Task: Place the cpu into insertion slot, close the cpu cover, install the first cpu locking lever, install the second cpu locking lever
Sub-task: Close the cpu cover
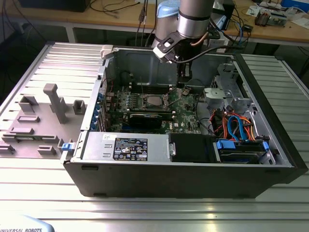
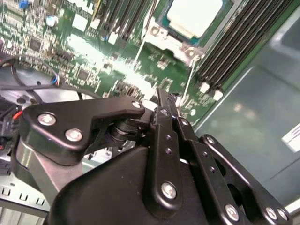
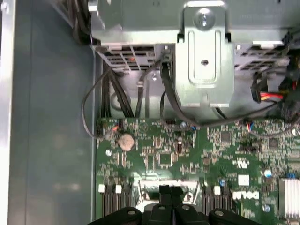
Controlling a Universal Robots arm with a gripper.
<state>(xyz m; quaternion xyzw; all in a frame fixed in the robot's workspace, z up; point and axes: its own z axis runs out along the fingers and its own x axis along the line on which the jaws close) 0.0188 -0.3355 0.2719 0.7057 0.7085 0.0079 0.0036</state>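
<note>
Ribbed metal desk [image 1: 145, 212] carried an open computer case [image 1: 193, 179] lying on its side, with the green motherboard [image 3: 164, 150] exposed. Cpu [image 1: 153, 100] [image 2: 194, 16] sat in the insertion slot [image 1: 144, 101] near the middle of the board, silvery top upward, with long memory slots [image 2: 234, 51] alongside. Gripper [image 1: 185, 81] [image 2: 161, 101] [image 3: 170, 190] hung inside the case close above the board, near the slot on the exterior view's right; in both wrist views its jaws were pressed together, nothing seen between them.
</note>
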